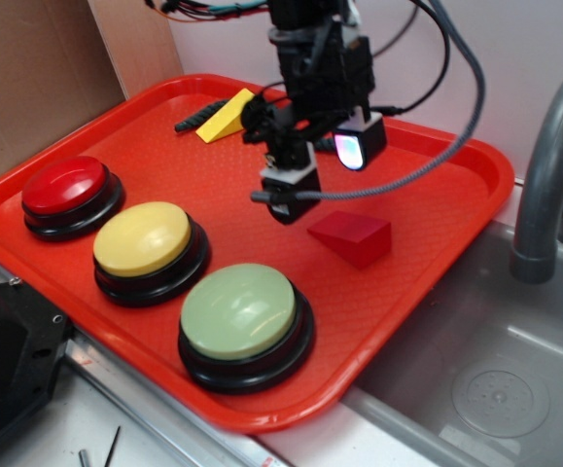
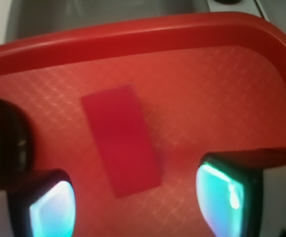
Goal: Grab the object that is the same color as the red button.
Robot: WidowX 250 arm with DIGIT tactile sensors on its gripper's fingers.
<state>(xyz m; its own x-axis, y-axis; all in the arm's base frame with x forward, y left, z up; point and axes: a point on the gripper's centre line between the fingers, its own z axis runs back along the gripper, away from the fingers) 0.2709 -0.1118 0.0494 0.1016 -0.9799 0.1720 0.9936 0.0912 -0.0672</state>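
Pincer hovered over the red tray, jaws spread apart and empty — wrist view showed both glowing pads wide of each other with bare tray between. Red wedge block lay flat on the tray just beside the pincer, toward the sink, not yet between the jaws. In the wrist view, block sat ahead of the pads and skewed to the line joining them.

Red button sat at the far-left end of the tray, well apart from the block; yellow button and pale green button in a row beside it. Yellow wedge near the back rim, behind the arm.

Risks judged from this position:
- Descent without shifting toward the block — one finger likely to land on the sloped face and push the block away instead of straddling it.
- Skew uncorrected: jaws closing on corners, block twisting or squirting out.
- Sloped top gives unequal contact; matte wedge could slide upward out of a shallow grip.
- Red on red, low contrast — edges easy to misjudge.
- Block lay toward the sink-side rim; a hard nudge could drive it against that rim.
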